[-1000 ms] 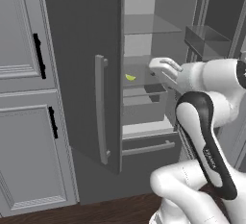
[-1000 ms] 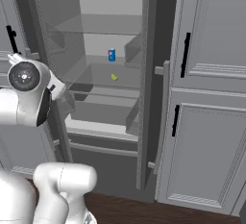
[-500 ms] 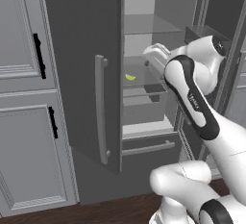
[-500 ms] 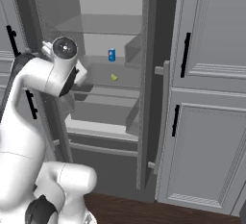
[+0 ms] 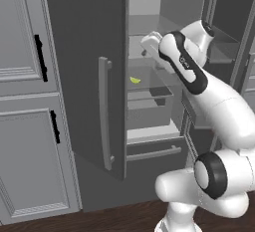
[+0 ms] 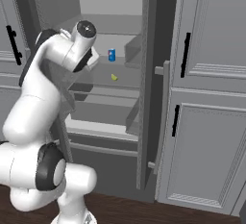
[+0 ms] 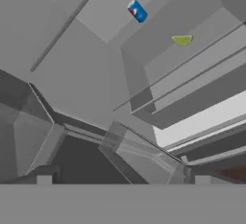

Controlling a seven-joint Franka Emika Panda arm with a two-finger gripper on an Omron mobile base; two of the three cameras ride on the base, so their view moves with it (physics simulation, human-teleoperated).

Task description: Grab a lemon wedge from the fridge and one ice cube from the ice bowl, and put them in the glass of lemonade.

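Since the earlier frames the white arm has swung up and forward, its hand now at upper centre of the left base view at the open tall dark grey double-door fridge (image 5: 84, 52). Its pincer (image 7: 123, 179) is spread wide, holding nothing. On a glass shelf, the small bright yellow crescent-shaped lemon wedge (image 7: 182, 39) lies upper right in the hand view, near a small blue soda can (image 7: 137, 11).

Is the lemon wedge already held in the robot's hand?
No, the lemon wedge lies on a fridge shelf near the blue can, apart from the hand.
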